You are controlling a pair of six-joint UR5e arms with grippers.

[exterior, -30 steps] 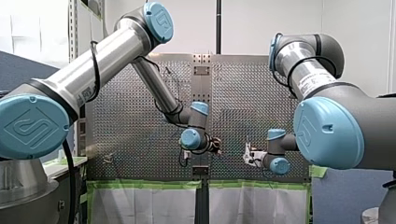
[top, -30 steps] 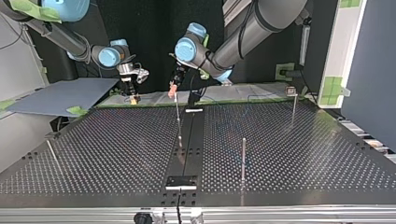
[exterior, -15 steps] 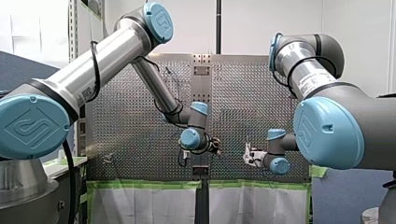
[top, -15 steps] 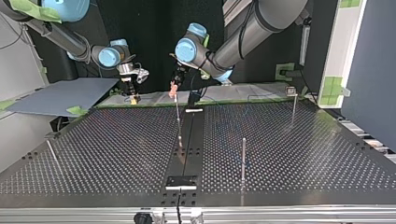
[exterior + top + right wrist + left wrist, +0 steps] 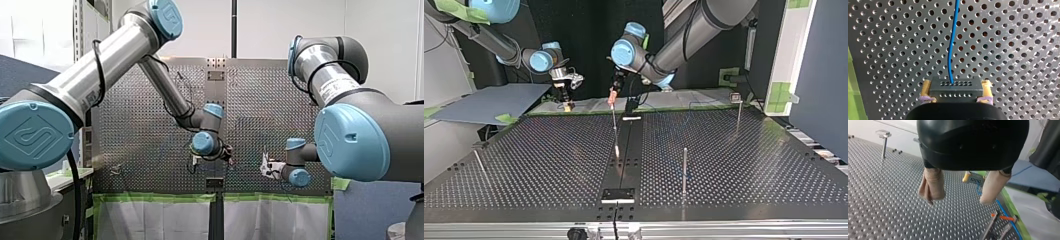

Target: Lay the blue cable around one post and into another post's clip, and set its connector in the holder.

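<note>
In the right wrist view my right gripper [image 5: 955,93] is shut on a black connector [image 5: 955,86], held between yellow pads. The blue cable [image 5: 951,47] runs out of the connector, straight ahead over the perforated plate. In the top view that gripper [image 5: 567,103] hangs at the far left edge of the table. My left gripper [image 5: 956,200] stands open over the plate, its beige pads [image 5: 932,185] holding nothing. Ahead of it lie the blue cable [image 5: 1003,211] and the held connector [image 5: 973,180]. In the top view my left gripper [image 5: 612,96] hovers above a thin post [image 5: 615,131].
Upright posts stand on the plate: one near the front [image 5: 684,170], one with a clip head at the far right [image 5: 737,114], and a leaning rod at the left [image 5: 479,163]. A black block [image 5: 618,195] sits on the centre strip. Green tape [image 5: 160,198] lines the table's edge.
My left arm's wrist has turned and shifted a little, its gripper now higher over the thin post. The right arm and the connector have not moved.
</note>
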